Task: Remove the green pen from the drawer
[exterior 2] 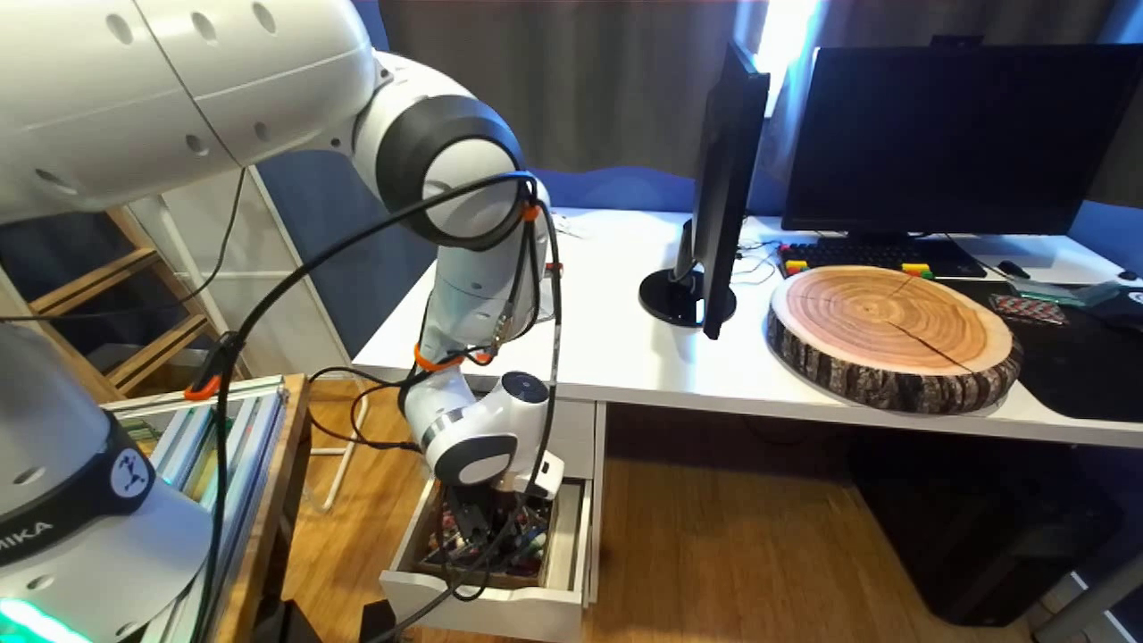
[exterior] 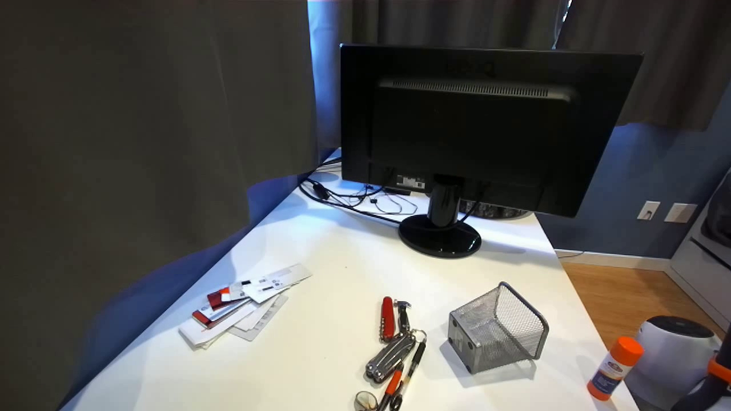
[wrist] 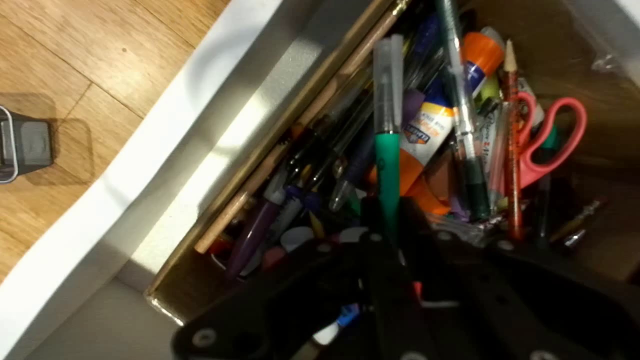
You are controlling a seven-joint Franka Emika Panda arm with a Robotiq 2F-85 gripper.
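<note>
The green pen has a green barrel and a clear cap. In the wrist view its barrel runs down between my dark fingertips, which press on it from both sides. Its lower end is hidden by the fingers. The drawer is a white desk drawer, pulled open, with a brown box of pens and tools in it. In an exterior view the drawer is open under the desk and my gripper points down into it. The pen cannot be made out there.
Scissors, a glue stick and a red pencil lie close to the pen. A mesh bin stands on the floor. A mesh box lies on the desk. The desk edge is above the drawer.
</note>
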